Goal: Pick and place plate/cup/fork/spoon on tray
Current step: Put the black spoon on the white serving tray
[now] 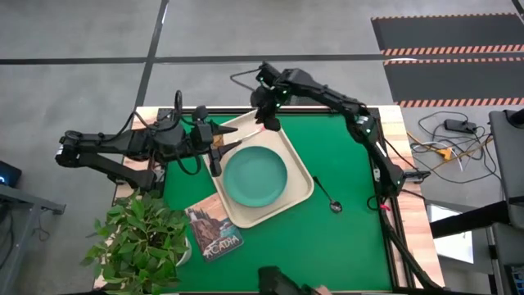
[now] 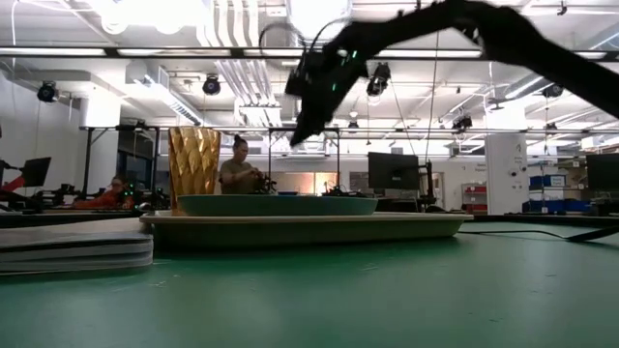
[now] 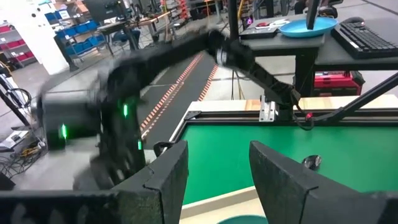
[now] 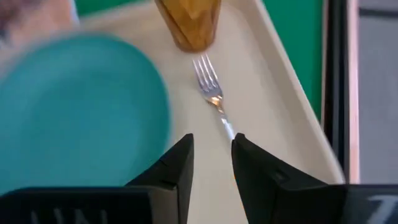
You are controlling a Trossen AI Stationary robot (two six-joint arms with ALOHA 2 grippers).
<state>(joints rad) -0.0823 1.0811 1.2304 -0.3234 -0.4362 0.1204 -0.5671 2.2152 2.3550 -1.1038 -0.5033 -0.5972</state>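
The cream tray [image 1: 303, 192] lies on the green mat with the teal plate [image 1: 255, 176] in its middle. The amber cup [image 4: 188, 22] stands upright on the tray floor beside the plate, near the tray's left corner. The fork [image 4: 211, 93] lies flat on the tray floor along the far rim, tines toward the cup. Its handle end runs out of sight behind my right fingers. My right gripper [image 4: 212, 155] hangs open above the fork, clear of it, over the tray's far corner [image 1: 268, 121]. The spoon [image 1: 326, 195] lies on the mat right of the tray. My left gripper [image 3: 217, 168] waits open at the tray's left side.
A picture-covered book [image 1: 214, 229] lies on the mat against the tray's near-left side. A potted plant [image 1: 143, 238] stands at the near-left corner. Bare green mat [image 1: 344, 147] stretches to the right of the tray, around the spoon.
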